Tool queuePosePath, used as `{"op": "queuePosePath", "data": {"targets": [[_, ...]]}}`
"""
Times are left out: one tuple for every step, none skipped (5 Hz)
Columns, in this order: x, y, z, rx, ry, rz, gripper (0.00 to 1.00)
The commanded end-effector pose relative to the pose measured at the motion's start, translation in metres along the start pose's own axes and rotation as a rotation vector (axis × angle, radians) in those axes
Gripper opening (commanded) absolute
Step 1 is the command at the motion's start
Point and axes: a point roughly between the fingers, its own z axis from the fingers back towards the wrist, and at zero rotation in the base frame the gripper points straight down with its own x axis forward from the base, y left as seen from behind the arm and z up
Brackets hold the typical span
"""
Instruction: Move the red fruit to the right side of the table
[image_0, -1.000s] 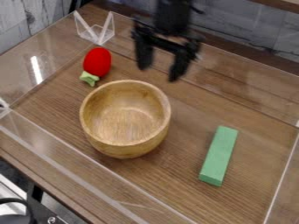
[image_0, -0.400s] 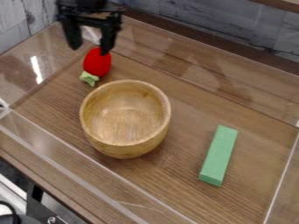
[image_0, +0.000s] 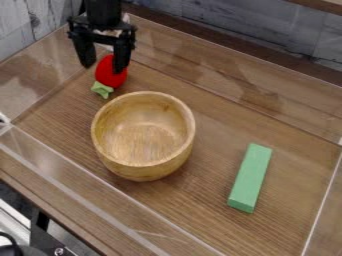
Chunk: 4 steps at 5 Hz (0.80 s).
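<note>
The table (image_0: 287, 120) was brown wood-grain, glossy enough to catch pale glare along its far half. Low clear acrylic walls (image_0: 40, 80) ran round it, their edges showing as thin bright lines. Behind the far wall stood a grey tiled or brick-like surface, too blurred to tell which. At the lower left corner, outside the walls, some dark gear showed below the table edge, not clear enough to name.

On the table lay one wooden bowl (image_0: 143, 133), one green block (image_0: 250, 178) and one red fruit (image_0: 111, 71). The bowl sat upright near the middle, with nothing in it. The block lay flat toward the right front, well apart from the bowl, its long side running roughly front to back.

The fruit lay at the far left, just behind the bowl's rim and apart from it, its green leafy end (image_0: 102, 91) pointing toward the camera.

One gripper (image_0: 103, 50) hung over the fruit, pointing down, its dark fingers (image_0: 79, 47) spread wide to either side of the fruit's top. They stood apart from the fruit, gripping nothing.
</note>
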Motion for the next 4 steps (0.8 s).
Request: {"op": "queuePosePath", "data": {"targets": [[0.0171, 0.0099, 0.0096, 0.01, -0.069, -0.018, 1.0], [0.0154, 0.014, 0.0114, 0.009, -0.076, -0.015, 1.0], [0.0141, 0.0172, 0.0154, 0.004, -0.086, -0.009, 1.0], [0.019, 0.0116, 0.0136, 0.003, -0.099, -0.058, 1.0]]}}
